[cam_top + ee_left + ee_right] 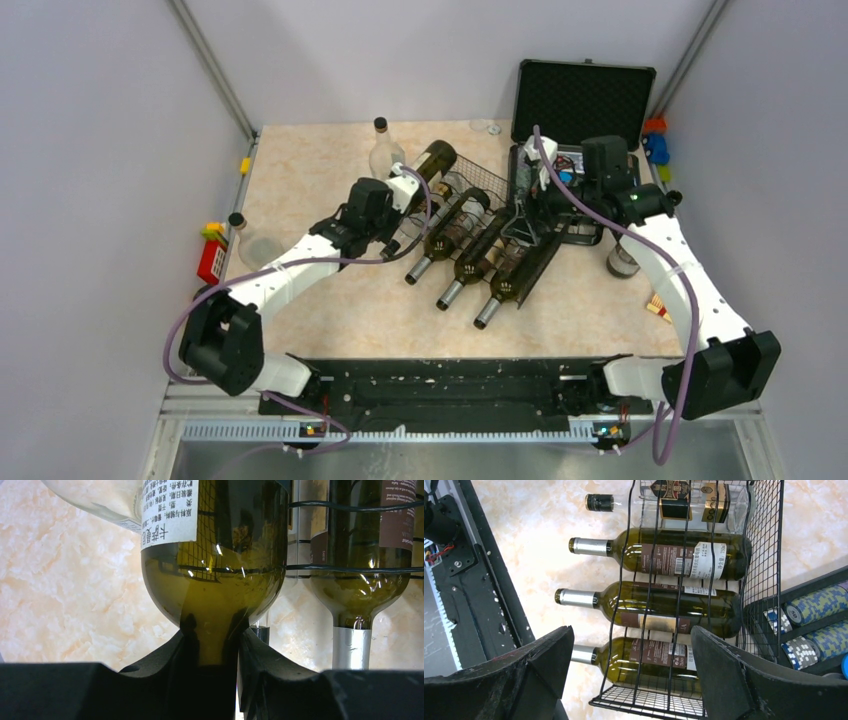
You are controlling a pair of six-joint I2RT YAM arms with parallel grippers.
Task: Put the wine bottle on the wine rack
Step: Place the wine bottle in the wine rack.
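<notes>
My left gripper (398, 192) is shut on the neck of a dark green wine bottle (434, 160) with a white label. It holds the bottle tilted over the left end of the black wire wine rack (483, 181). The left wrist view shows my fingers (165, 672) clamped on the bottle's neck (212, 635), with rack wires (350, 569) just to the right. Three green bottles (462, 232) lie in the rack. My right gripper (521, 226) is open and empty above the rack's right end (644, 700), over the nearest bottle (649, 662).
A clear bottle with a black cap (599, 502) lies in the rack beside the green ones. Clear bottles stand at the back (381, 150) and left (245, 240). An open black case (583, 100) with poker chips (814, 610) sits right of the rack. A jar (622, 262) stands near the right arm.
</notes>
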